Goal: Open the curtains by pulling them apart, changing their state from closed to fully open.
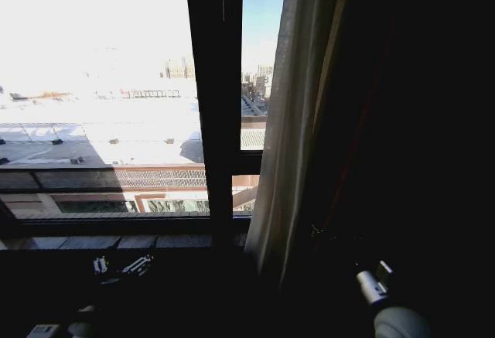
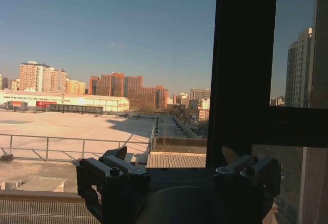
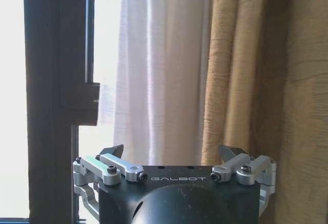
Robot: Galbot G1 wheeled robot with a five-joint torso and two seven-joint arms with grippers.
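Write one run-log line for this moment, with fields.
curtains: sheer panel bunched at window's right, glass uncovered | left hand: open, empty, facing window | right hand: open, empty, facing sheer panel

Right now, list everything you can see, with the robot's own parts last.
sheer white pleated curtain: one panel, white, gathered right of the window frame bar.
heavy gold-brown textured drape: one, gold-brown, beside the sheer curtain on its far side from the frame.
dark window frame bar: one upright, near black, between the panes.
city rooftops and buildings: many, tan and red, outside under blue sky.
left hand: one, dark, open, facing the bare glass.
right hand: one, silver and black, open, facing the sheer curtain, not touching it.
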